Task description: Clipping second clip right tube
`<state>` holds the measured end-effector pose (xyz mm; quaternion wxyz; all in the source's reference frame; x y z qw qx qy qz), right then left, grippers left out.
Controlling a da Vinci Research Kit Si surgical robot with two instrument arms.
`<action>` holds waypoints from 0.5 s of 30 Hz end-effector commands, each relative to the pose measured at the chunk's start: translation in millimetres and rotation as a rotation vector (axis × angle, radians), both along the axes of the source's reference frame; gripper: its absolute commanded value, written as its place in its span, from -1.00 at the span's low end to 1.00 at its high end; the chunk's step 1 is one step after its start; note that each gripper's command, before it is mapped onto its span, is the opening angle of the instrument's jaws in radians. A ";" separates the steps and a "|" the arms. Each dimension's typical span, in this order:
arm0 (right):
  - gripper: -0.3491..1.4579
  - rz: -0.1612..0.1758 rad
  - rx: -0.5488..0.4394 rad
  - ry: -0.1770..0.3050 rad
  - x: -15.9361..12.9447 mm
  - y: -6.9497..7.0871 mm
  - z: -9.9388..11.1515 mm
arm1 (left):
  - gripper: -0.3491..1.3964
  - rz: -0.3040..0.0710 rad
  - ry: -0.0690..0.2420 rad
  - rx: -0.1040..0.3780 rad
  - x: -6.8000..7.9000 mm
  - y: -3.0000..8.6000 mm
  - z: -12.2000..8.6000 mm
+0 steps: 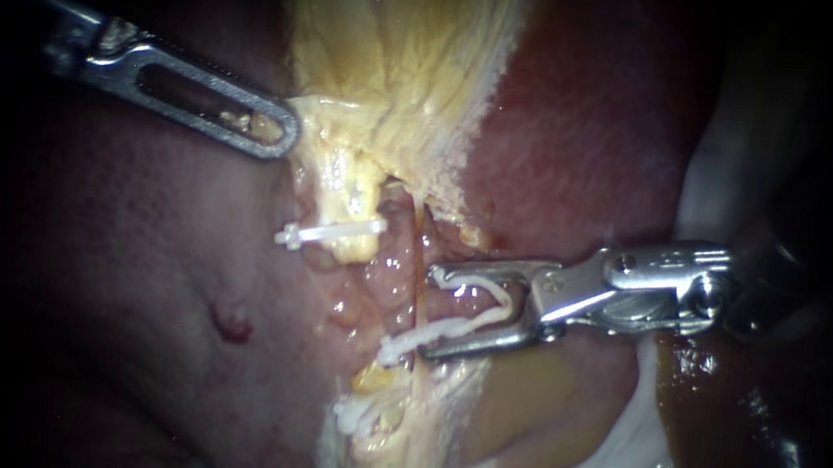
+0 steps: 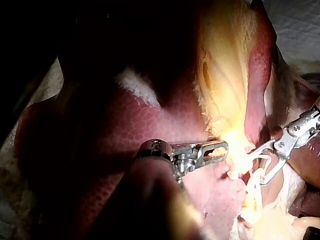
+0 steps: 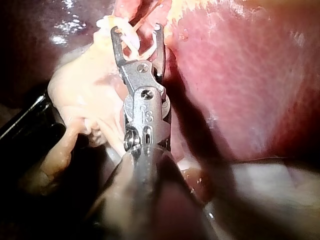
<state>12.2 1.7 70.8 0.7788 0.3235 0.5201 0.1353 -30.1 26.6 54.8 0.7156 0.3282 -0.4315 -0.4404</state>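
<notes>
The right instrument [image 1: 429, 311], entering from 3 o'clock, carries an open white plastic clip [image 1: 409, 343] in wide-spread jaws astride the thin orange right tube [image 1: 422, 254] at centre, the left instrument [image 1: 282, 132] at 10 o'clock clamped on pale yellow fatty tissue [image 1: 346, 126]; recommend seating the tube fully before closing.

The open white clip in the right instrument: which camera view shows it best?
The endoscope view: the open clip lies side-on in the right instrument, both legs plain, a thin tube passing between them. The right wrist view shows it from behind, foreshortened. The left wrist view shows it small, partly lost in glare.
</notes>
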 end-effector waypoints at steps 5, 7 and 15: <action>-0.06 -0.008 0.033 0.030 0.8 -0.3 0.3 | -1.00 -0.003 0.002 -0.002 -0.2 -0.1 0.1; -0.06 -0.016 0.037 0.034 1.2 -0.4 0.4 | -1.00 -0.003 0.002 -0.002 -0.2 0.0 0.1; -0.06 -0.022 0.061 0.060 2.6 -1.0 0.9 | -1.00 -0.002 0.002 -0.001 -0.4 0.0 0.2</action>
